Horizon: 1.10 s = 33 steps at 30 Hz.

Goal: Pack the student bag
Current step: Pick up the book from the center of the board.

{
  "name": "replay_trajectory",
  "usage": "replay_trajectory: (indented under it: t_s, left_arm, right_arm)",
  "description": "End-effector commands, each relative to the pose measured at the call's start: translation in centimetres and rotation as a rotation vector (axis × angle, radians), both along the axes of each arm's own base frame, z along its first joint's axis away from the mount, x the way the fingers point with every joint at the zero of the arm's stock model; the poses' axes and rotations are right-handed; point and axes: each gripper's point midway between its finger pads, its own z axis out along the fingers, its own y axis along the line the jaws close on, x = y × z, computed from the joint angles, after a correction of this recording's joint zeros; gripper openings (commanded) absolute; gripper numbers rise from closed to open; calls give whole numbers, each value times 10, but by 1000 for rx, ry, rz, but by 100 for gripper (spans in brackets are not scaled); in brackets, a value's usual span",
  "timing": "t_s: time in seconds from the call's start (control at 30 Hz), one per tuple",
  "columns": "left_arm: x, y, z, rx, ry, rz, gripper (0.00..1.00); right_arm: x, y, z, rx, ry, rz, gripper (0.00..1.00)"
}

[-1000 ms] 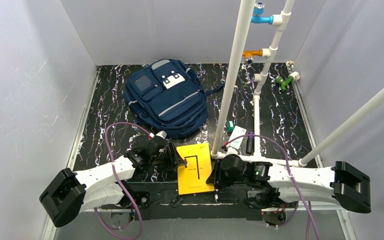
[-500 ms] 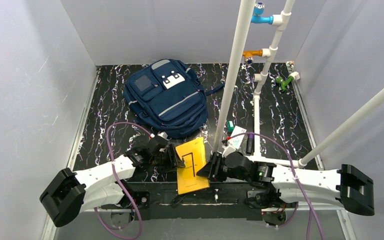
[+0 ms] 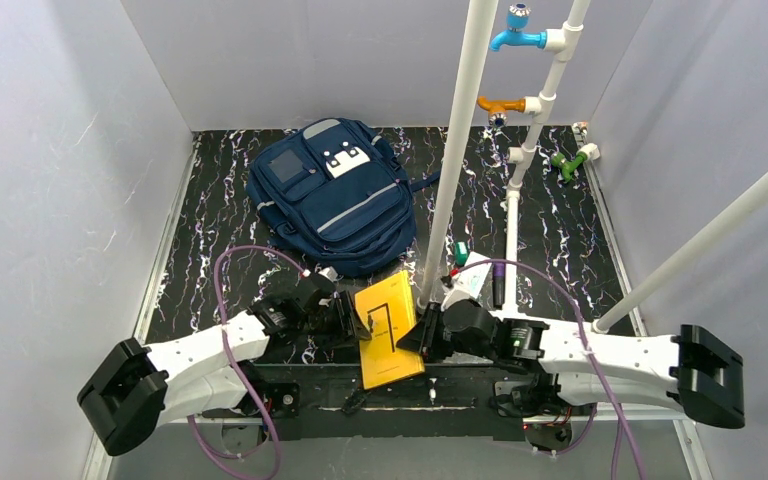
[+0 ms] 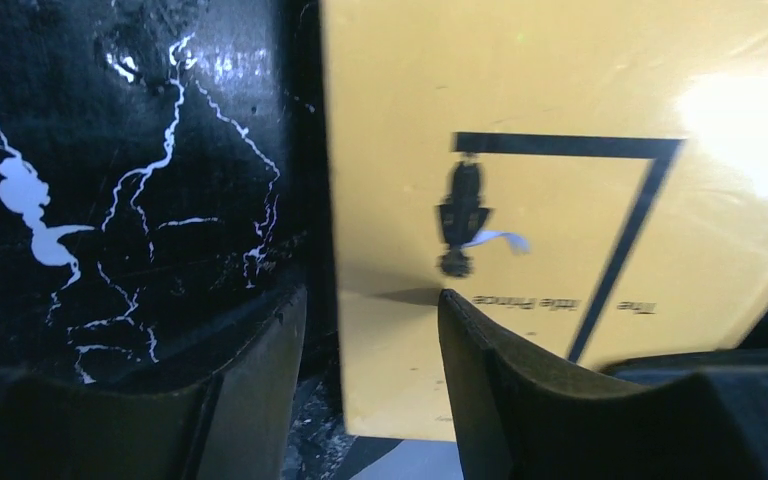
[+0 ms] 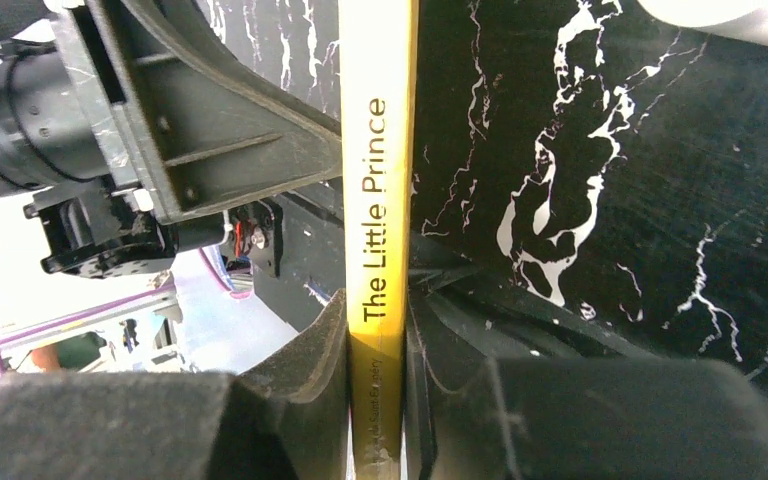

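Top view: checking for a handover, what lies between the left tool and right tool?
The yellow book, in the top view: it spans the gap from left tool to right tool. The right wrist view shows its spine clamped there.

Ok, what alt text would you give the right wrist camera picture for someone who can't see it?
A yellow book with "The Little Prince" on its spine is pinched between the two dark fingers of the right end effector. The left end effector is against the book's left side, and a black, white-veined table lies to the right.
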Motion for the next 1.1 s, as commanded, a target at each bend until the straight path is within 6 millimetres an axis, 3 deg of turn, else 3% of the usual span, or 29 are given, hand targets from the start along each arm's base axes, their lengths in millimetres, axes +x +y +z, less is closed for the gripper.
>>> replay_trajectory:
  t_s: [0.0, 0.1, 0.27, 0.37, 0.4, 0.53, 0.63, 0.73, 0.9, 1.07]
  left_arm:
    - [-6, 2, 11, 16, -17, -58, 51]
    - [-4, -2, 27, 7, -55, -102, 53]
    - [3, -1, 60, 4, -154, -151, 53]
    - [11, 6, 89, 19, -258, -156, 53]
    - [15, 11, 100, 30, -296, -148, 53]
    - [30, 34, 149, 85, -451, -94, 55]
    - [35, 53, 182, 117, -539, -42, 55]
    - [36, 69, 203, 136, -596, 6, 59]
    - [34, 73, 210, 108, -611, 40, 61]
    - [27, 37, 189, -5, -509, -38, 61]
  right_arm:
    - [9, -2, 47, 116, -90, -31, 9]
    - [4, -16, 54, 88, -147, 16, 1]
    - [-21, -22, 96, 107, -380, 308, 1]
    - [-41, -31, 122, 97, -508, 505, 1]
    - [-43, -33, 140, 100, -578, 553, 1]
    - [-46, -36, 180, 73, -724, 676, 1]
    - [-41, -32, 215, 89, -820, 680, 1]
    - [-35, -30, 260, 128, -918, 647, 1]
    - [-13, -41, 333, 147, -1082, 495, 1]
    - [13, -67, 390, 119, -1222, 298, 1]
